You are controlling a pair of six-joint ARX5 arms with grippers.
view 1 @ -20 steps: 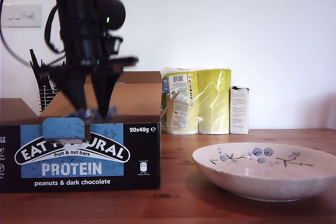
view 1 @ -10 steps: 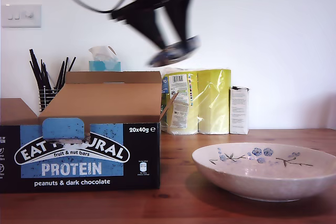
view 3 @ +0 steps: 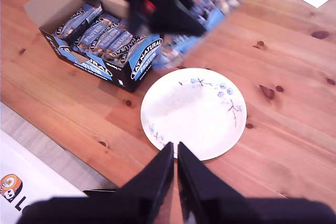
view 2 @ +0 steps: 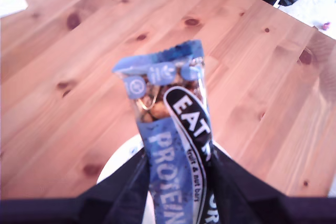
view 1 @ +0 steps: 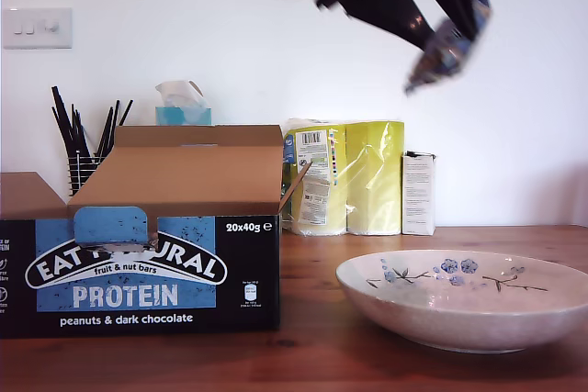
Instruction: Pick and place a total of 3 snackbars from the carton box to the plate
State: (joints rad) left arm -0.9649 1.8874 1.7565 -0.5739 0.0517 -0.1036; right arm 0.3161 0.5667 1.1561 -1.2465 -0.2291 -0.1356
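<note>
First gripper: our first gripper point(view 2: 176, 182) is clamped on a slim snackbar in a shiny blue and black wrapper with white print point(view 2: 170, 129); in the exterior view it point(view 1: 432, 29) hangs blurred, high above the plate, toward that view's right.

Held snackbar: tilted in the air, its free end pointing down toward the bench point(view 1: 448, 41); apart from everything below it.

Second gripper: our second gripper point(view 3: 175, 153) has its dark fingers point(view 3: 157, 174) drawn together with nothing between them, high over the near rim of the plate.

Plate: the wide, shallow cream ceramic plate with blue flowers and dark twigs point(view 1: 404, 305) sits on the wooden bench point(view 1: 312, 355), at the exterior view's right, and holds no bar point(view 3: 173, 124).

Carton box: the large brown cardboard carton box with the black and blue printed front point(view 1: 138, 273) stands open just beside the plate, at the exterior view's left, with more snackbars packed in a row inside point(view 3: 107, 38).
</note>
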